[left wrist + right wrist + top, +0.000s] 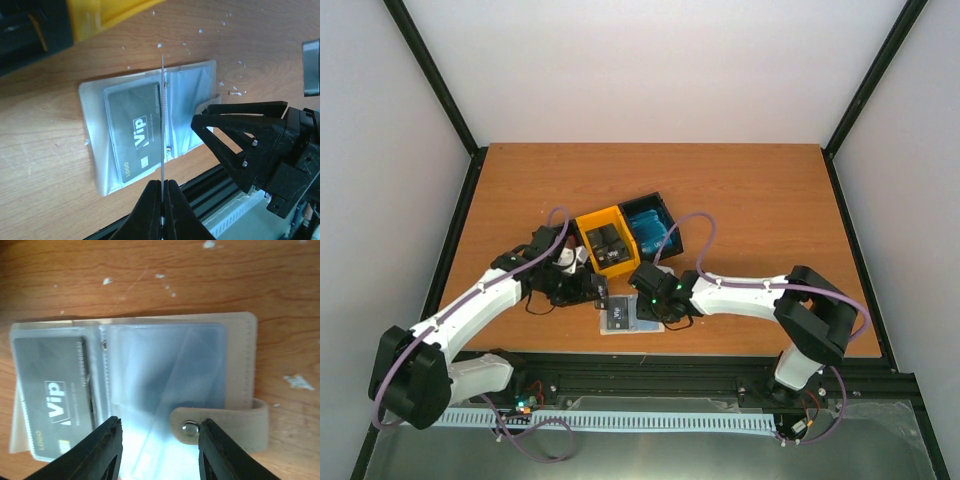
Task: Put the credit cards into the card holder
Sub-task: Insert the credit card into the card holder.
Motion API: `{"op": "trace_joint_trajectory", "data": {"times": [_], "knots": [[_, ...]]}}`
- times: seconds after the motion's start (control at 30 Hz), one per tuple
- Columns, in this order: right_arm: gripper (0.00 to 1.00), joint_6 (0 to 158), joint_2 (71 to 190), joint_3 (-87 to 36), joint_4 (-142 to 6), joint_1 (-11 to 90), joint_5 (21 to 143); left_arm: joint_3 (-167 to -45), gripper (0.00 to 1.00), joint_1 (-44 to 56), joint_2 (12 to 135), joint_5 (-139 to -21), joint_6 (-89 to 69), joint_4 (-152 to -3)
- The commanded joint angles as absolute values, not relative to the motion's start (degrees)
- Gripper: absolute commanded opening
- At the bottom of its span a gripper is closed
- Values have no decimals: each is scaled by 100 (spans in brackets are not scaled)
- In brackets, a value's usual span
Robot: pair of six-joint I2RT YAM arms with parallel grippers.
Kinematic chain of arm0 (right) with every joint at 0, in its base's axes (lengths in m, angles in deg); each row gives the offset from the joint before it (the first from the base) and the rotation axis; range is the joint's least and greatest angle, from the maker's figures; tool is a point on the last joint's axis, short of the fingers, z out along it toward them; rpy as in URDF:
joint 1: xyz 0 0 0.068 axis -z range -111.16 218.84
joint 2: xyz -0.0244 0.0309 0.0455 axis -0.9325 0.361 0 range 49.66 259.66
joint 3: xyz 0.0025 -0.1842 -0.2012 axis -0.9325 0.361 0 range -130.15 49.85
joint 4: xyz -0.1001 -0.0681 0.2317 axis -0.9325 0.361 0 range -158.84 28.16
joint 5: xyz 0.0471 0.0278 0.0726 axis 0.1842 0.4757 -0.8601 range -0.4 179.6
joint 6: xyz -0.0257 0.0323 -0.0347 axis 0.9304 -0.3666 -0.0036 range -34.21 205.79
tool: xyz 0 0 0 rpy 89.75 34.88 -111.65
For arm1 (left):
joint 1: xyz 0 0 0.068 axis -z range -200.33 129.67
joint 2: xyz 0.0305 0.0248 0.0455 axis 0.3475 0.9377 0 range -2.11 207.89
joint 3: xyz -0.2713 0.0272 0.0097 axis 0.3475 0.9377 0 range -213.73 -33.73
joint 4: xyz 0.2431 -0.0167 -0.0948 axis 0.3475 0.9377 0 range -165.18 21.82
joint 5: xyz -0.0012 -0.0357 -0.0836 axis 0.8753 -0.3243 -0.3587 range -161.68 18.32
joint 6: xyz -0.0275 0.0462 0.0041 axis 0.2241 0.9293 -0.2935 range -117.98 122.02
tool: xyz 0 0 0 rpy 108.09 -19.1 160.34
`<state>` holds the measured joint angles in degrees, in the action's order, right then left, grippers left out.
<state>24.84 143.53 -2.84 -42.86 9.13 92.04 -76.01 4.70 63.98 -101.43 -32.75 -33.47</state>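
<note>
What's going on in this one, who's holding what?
The left gripper is shut on a thin plastic card, seen edge-on, above the open beige fabric card holder lying on the wooden table. A grey VIP card already sits in one clear pocket, and the pocket beside it looks empty. The right gripper is over the holder, jaws open, near its snap tab.

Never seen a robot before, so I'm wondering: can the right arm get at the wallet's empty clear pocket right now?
Probably yes. The right gripper hangs open above the card holder, and the empty pocket lies uncovered beneath it; only the snap tab overlaps its edge.
</note>
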Motion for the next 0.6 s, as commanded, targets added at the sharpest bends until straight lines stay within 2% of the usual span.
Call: {"op": "trace_joint_trajectory", "data": {"times": [0.0, 0.17, 0.3, 0.4, 0.57], "knots": [[42, 2364, 14343, -188, -4791, 925, 8947, -7417, 1, 516, 6504, -10656, -3301, -3737], [41, 2427, 14008, -279, -4553, 875, 9474, -7254, 1, 516, 6786, -10668, -3262, -3806], [48, 3050, 13754, -145, -5318, 863, 8854, -7165, 1, 511, 6867, -10739, -3246, -3883], [51, 3317, 13995, -304, -5547, 817, 8259, -7160, 1, 514, 6902, -10754, -3231, -3913], [52, 3293, 14861, -1090, -4484, 589, 8736, -7103, 1, 515, 6995, -10760, -3226, -3957]]}}
